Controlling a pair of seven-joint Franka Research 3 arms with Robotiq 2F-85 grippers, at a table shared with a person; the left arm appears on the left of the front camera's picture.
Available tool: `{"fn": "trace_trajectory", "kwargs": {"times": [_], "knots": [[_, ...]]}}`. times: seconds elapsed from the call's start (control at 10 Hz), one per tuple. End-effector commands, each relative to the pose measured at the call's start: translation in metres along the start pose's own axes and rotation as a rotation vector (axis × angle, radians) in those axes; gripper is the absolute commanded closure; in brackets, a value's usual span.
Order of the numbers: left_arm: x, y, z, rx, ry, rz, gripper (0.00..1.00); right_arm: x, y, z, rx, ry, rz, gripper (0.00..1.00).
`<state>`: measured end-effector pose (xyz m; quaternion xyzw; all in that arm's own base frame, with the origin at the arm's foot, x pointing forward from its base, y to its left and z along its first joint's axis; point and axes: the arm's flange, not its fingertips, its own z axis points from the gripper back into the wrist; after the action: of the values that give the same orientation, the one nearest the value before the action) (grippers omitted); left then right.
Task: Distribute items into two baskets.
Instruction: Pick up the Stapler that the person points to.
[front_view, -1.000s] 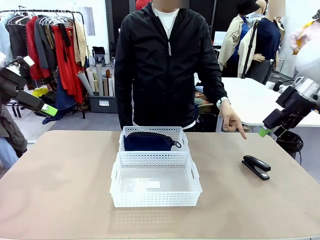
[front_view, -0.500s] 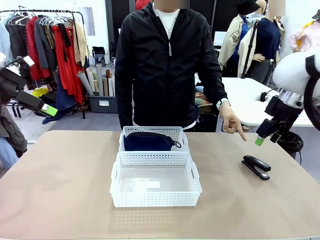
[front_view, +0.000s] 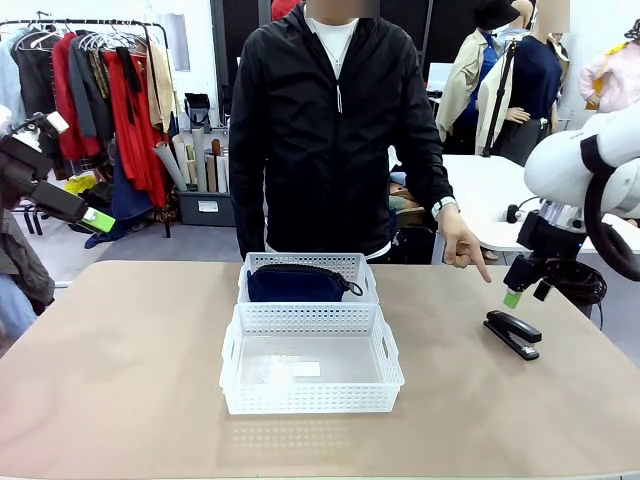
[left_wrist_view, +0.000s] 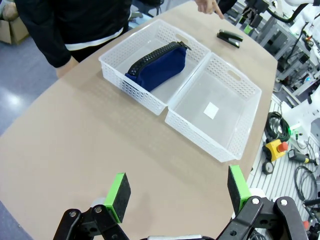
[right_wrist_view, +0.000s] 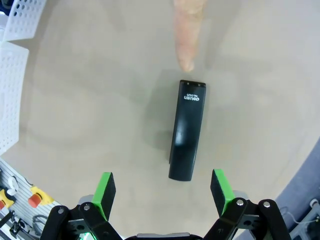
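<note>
**A:** Where are the items found?

**B:** The navy pouch (front_view: 297, 284) is lodged in the far basket (front_view: 300, 262), which is butted against the near basket (front_view: 310, 318). The black stapler (front_view: 513, 333) is laid flat on the table (front_view: 120, 380) at the right, pointed at by a person's hand (front_view: 462, 243).

**A:** And the grippers?

**B:** The right gripper (right_wrist_view: 163, 186) is held just above the stapler, jaws spread wide, nothing gripped. The left gripper (left_wrist_view: 178, 187) is raised at the left, likewise parted wide with nothing in it.
</note>
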<state>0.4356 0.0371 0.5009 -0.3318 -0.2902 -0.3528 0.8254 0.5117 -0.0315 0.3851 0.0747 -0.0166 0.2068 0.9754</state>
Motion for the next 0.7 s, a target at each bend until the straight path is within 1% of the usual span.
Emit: {"fn": "trace_trajectory", "kwargs": {"times": [0.0,0.5,0.6], "knots": [[-0.002,-0.002,0.001,0.004,0.012,-0.005,0.0,0.01,-0.005,-0.008,-0.03,0.011,0.011,0.0],[-0.002,-0.002,0.001,0.004,0.012,-0.005,0.0,0.024,-0.019,-0.044,-0.049,-0.008,0.05,0.0],[-0.002,-0.002,0.001,0.004,0.012,-0.005,0.0,0.028,-0.023,-0.05,-0.046,0.001,0.057,0.0]]}}
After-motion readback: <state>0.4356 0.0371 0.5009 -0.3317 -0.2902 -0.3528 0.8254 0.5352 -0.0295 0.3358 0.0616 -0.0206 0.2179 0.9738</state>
